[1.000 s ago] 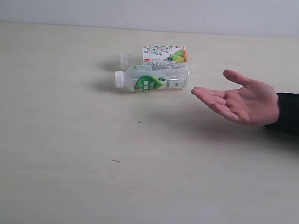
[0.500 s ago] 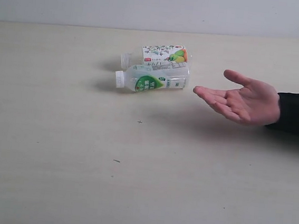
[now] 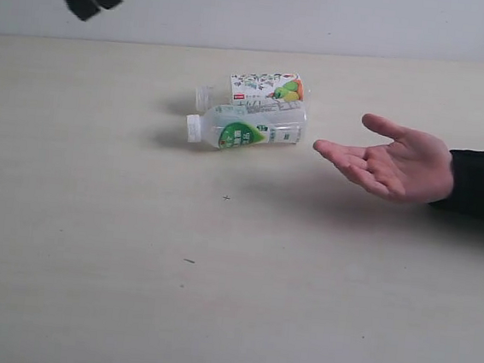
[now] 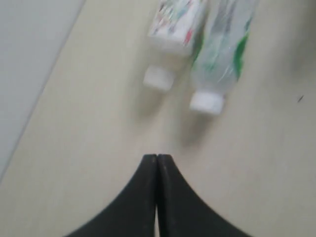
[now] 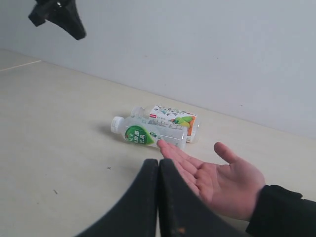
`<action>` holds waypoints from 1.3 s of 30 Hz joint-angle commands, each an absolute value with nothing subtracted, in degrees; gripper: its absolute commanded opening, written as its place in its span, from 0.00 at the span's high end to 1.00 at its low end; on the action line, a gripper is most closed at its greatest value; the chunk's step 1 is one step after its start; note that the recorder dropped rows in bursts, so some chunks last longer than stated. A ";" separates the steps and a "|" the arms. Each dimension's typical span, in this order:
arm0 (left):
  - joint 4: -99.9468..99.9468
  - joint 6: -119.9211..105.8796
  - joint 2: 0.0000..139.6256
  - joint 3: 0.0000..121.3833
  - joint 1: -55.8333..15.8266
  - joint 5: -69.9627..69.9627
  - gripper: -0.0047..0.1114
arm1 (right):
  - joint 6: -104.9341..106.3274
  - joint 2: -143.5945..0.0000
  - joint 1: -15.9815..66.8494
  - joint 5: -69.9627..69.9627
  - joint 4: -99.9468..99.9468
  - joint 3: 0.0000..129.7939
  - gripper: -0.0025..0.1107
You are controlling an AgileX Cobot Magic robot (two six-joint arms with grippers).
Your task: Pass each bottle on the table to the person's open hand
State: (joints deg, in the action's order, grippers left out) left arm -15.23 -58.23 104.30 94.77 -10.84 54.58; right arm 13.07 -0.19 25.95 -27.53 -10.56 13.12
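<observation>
- Left gripper (image 4: 157,158): fingers pressed together, nothing held; aloft at 10 o'clock in exterior view, well apart from both bottles.
- Right gripper (image 5: 158,161): fingers pressed together, empty; outside exterior view.
- Green bottle (image 3: 245,131): on its side on table (image 3: 90,244), at 12 o'clock from table centre, cap toward 9 o'clock.
- Fruit bottle (image 3: 260,87): on its side at 12 o'clock of green bottle, touching or just beside it; cannot tell which.
- Hand (image 3: 393,166): open, palm up and bare, at 3 o'clock of green bottle, near but apart.
- Only two bottles in view; neither lifted.
- Risk: descent with fingers unopened. Pushes instead of grasping; round body likely to roll toward 6 or 12 o'clock.
- Risk: pinch on green bottle nudging fruit bottle, owing to side-by-side lie. Possible roll toward far edge.
- Risk: thin clear wall buckling, or slipping out of a tight pinch near the cap.
- Risk: carry toward 3 o'clock ending short of palm. Drop onto table or fingertips.
- Risk: release before palm bears the weight. Bottle likely to roll off open hand.
- Risk: both arms reaching for one bottle. Collision above table.
</observation>
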 commanded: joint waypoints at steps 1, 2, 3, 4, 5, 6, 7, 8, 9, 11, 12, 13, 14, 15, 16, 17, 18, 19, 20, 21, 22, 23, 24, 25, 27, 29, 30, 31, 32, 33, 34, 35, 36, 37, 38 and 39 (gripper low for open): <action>-21.57 -63.38 111.68 99.96 -17.19 53.11 0.96 | 13.31 0.00 25.97 -27.27 -10.52 12.91 0.98; -21.45 -63.38 113.53 101.30 -18.22 53.31 0.96 | 13.31 0.00 25.97 -27.27 -10.52 12.91 0.98; -21.45 -63.38 115.15 102.35 -19.06 53.46 0.96 | 13.31 0.00 25.97 -27.27 -10.52 12.91 0.98; -21.45 -63.38 116.59 103.15 -19.82 53.46 0.96 | 13.31 0.00 25.97 -27.27 -10.52 12.91 0.98; -21.45 -63.38 117.84 103.76 -20.47 53.27 0.96 | 13.31 0.00 25.97 -27.27 -10.52 12.91 0.98; -21.45 -63.38 118.91 104.23 -21.02 52.89 0.96 | 13.31 0.00 25.97 -27.27 -10.52 12.91 0.98; -21.45 -63.38 119.67 104.44 -21.33 52.58 0.96 | 13.31 0.00 25.97 -27.27 -10.52 12.91 0.98; -21.45 -63.38 120.45 104.63 -21.83 52.57 0.96 | 13.31 0.00 25.97 -27.27 -10.52 12.91 0.98; -21.19 -63.38 121.15 104.93 -22.12 52.68 0.96 | 13.31 0.00 25.97 -27.27 -10.52 12.91 0.98; -20.52 -63.38 122.11 105.44 -22.73 53.47 0.94 | 13.31 0.00 25.97 -27.27 -10.52 12.91 0.98; -19.74 -63.12 122.54 105.69 -23.01 53.47 0.91 | 13.31 0.00 25.97 -27.27 -10.52 12.91 0.98; -18.77 -63.13 122.81 105.68 -23.44 53.36 0.88 | 13.31 0.00 25.97 -27.27 -10.52 12.91 0.98; -18.28 -63.13 123.09 105.68 -23.63 53.26 0.84 | 13.31 0.00 25.97 -27.27 -10.52 12.91 0.98; -18.13 -63.00 123.21 105.68 -23.94 52.87 0.80 | 13.31 0.00 25.97 -27.27 -10.52 12.91 0.98; -18.13 -63.00 123.31 105.68 -24.04 52.48 0.75 | 13.31 0.00 25.97 -27.27 -10.52 12.91 0.98; -18.51 -63.00 123.31 105.68 -24.04 52.20 0.71 | 13.31 0.00 25.97 -27.27 -10.52 12.91 0.98; -18.67 -63.00 123.31 105.68 -24.04 52.03 0.67 | 13.31 0.00 25.97 -27.27 -10.52 12.91 0.98; -18.67 -63.00 123.31 105.68 -24.04 51.89 0.64 | 13.31 0.00 25.97 -27.27 -10.52 12.91 0.98; -18.67 -63.00 123.31 105.68 -24.04 51.65 0.61 | 13.31 0.00 25.97 -27.27 -10.52 12.91 0.98; -18.67 -63.00 123.31 105.68 -24.04 51.54 0.59 | 13.31 0.00 25.97 -27.77 -10.52 12.91 0.98; -18.67 -62.62 123.31 105.68 -24.04 51.42 0.58 | 13.31 0.00 25.97 -28.04 -10.52 12.91 0.98; -18.84 -61.15 123.31 105.68 -24.04 51.33 0.57 | 13.31 0.00 25.97 -28.31 -10.52 12.91 0.98; -19.11 -59.41 123.31 105.68 -24.04 51.33 0.57 | 13.31 0.00 25.97 -28.31 -10.52 12.91 0.98; -19.21 -57.95 123.31 105.58 -24.04 50.92 0.57 | 13.31 0.00 25.97 -28.30 -10.77 12.91 0.98; -18.55 -57.37 123.31 105.58 -24.14 49.83 0.55 | 13.31 0.00 25.97 -28.30 -11.82 12.91 0.98; -18.33 -57.37 123.31 105.58 -24.50 48.43 0.48 | 13.31 0.00 25.97 -28.30 -11.96 12.91 0.98; -18.18 -57.37 123.44 105.58 -24.72 47.75 0.43 | 13.31 0.00 25.97 -28.30 -11.96 12.91 0.98; -18.18 -57.37 123.57 105.58 -24.95 47.64 0.40 | 13.31 0.00 25.97 -28.30 -11.96 12.91 0.98; -17.99 -57.37 123.74 105.58 -25.10 47.50 0.39 | 13.31 0.00 25.97 -28.30 -11.96 12.91 0.98; -17.27 -57.37 124.02 105.58 -25.40 47.50 0.39 | 13.31 0.00 25.97 -28.30 -11.96 12.91 0.98; -16.71 -57.69 124.47 105.58 -25.59 47.50 0.39 | 13.31 0.00 25.97 -28.30 -11.96 12.91 0.98; -15.98 -58.02 124.83 105.58 -25.85 47.62 0.39 | 13.31 0.00 25.97 -28.30 -11.96 12.91 0.98; -14.80 -58.00 125.53 105.58 -26.19 47.61 0.39 | 13.31 0.00 25.97 -28.30 -11.96 12.91 0.98; -14.03 -58.00 125.94 105.58 -26.41 47.61 0.39 | 13.31 0.00 25.97 -28.30 -11.96 12.91 0.98; -13.09 -58.00 126.39 105.58 -26.69 47.50 0.39 | 13.31 0.00 25.97 -28.30 -11.96 12.91 0.98; -12.68 -58.00 126.85 105.58 -26.83 47.07 0.38 | 13.31 0.00 25.97 -28.30 -11.96 12.91 0.98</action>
State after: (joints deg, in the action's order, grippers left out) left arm -14.51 -58.01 125.74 105.20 -26.21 47.85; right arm 13.07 -0.19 25.95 -28.71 -11.85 13.12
